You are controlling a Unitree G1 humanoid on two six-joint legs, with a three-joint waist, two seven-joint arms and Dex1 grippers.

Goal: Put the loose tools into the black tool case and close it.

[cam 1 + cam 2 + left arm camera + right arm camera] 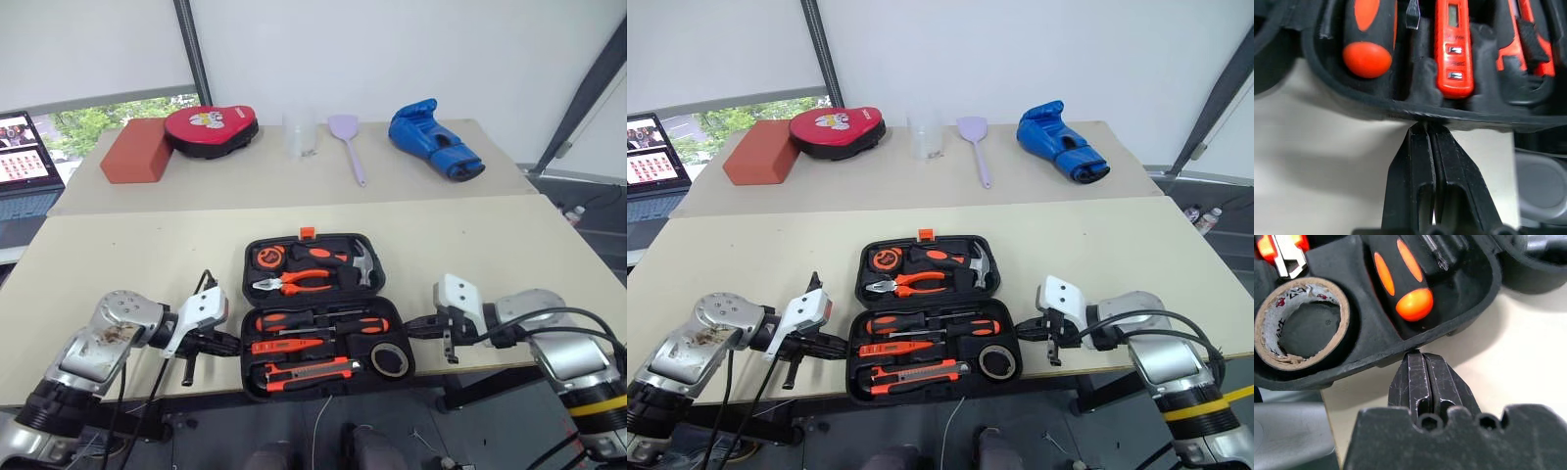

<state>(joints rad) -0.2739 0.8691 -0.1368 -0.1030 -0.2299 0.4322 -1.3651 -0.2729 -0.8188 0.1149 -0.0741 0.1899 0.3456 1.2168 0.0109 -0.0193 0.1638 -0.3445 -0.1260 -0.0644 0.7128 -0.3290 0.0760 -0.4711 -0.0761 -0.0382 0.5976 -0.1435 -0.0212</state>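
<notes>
The black tool case [338, 238] lies open at the table's near edge, its orange latch on the far side. In its near half sit two screwdrivers [294, 320] [358, 324], the orange tester pen [284, 345], the utility knife [309, 372] and the tape roll [392, 359]. My left gripper [233, 343] is shut and holds nothing, its tips against the left rim of that near half, beside a screwdriver handle [1369, 44]. At the right rim my right gripper [416, 325] is also shut and holds nothing, its tips touching the wall beside the tape roll [1300, 323].
The case's far half holds a tape measure [267, 258], pliers [294, 283] and a hammer [358, 262]. On the back table stand a red block [137, 152], a red oval pad [211, 127], a clear cup [300, 134], a lilac spatula [348, 137] and a blue boxing glove [431, 137]. A laptop [20, 162] is far left.
</notes>
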